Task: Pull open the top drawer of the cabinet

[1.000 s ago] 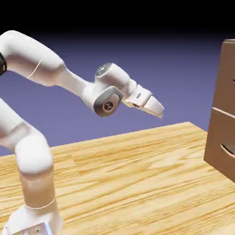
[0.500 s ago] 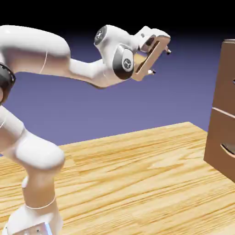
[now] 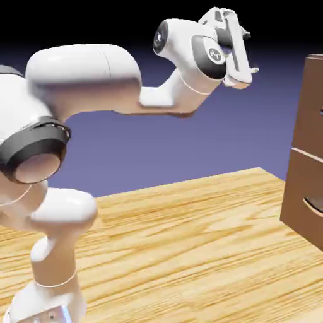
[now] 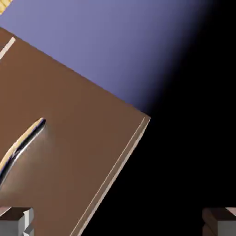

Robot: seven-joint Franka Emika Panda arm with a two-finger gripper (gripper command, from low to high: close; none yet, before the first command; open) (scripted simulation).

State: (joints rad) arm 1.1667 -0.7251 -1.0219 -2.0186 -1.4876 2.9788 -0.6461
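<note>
Brown top drawer (image 4: 76, 124), likely stiff, smooth-fronted; grab curved metal handle (image 4: 20, 146) mid-bar. Gripper (image 3: 253, 52) released, fingers apart.

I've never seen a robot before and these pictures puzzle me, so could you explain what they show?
The white machine is a robot arm; its hand, a two-fingered gripper, is open and holds nothing. One picture comes from a camera standing off to the side. The other is taken from the hand itself, so it looks tilted; the grey blocks at its bottom corners are the fingertips. On the wooden table stands a brown cabinet. Its top drawer, with a curved metal handle, looks closed. The job is to pull that drawer open.
</note>
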